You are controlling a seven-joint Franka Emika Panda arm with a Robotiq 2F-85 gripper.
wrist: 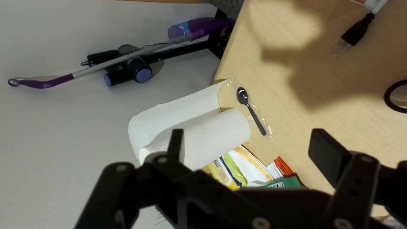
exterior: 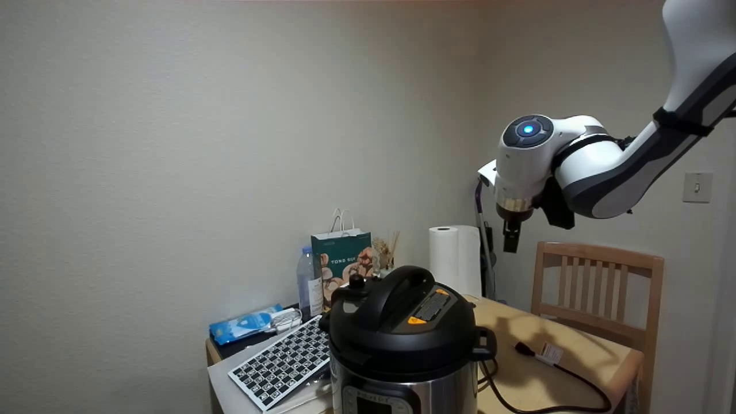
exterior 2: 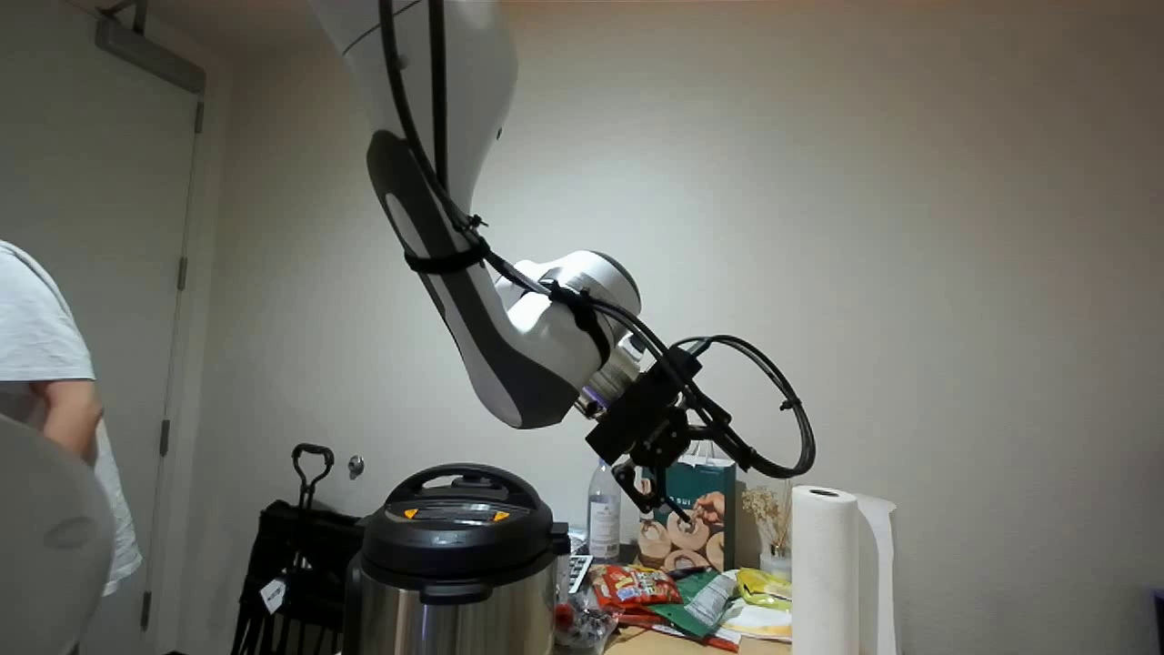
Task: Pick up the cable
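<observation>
The black cable lies on the wooden table, beside the pressure cooker. Its dark plug end [exterior: 524,349] and white tag show in an exterior view, with the cord curving back toward the cooker. In the wrist view the plug [wrist: 356,32] is at the upper right, with a piece of black cord at the right edge. The cable does not show in the exterior view with the person. My gripper [wrist: 248,136] is open and empty. It hangs high above the table and apart from the cable, as seen in both exterior views [exterior: 510,244] [exterior 2: 666,509].
The pressure cooker [exterior: 402,339] stands large on the table. A paper towel roll [wrist: 210,140], wrapped black spoon [wrist: 249,108] and several snack bags [exterior 2: 700,600] lie or stand nearby. A paper bag [exterior: 345,259] and bottle [exterior: 310,282] stand behind; a wooden chair [exterior: 598,253] is beyond the table.
</observation>
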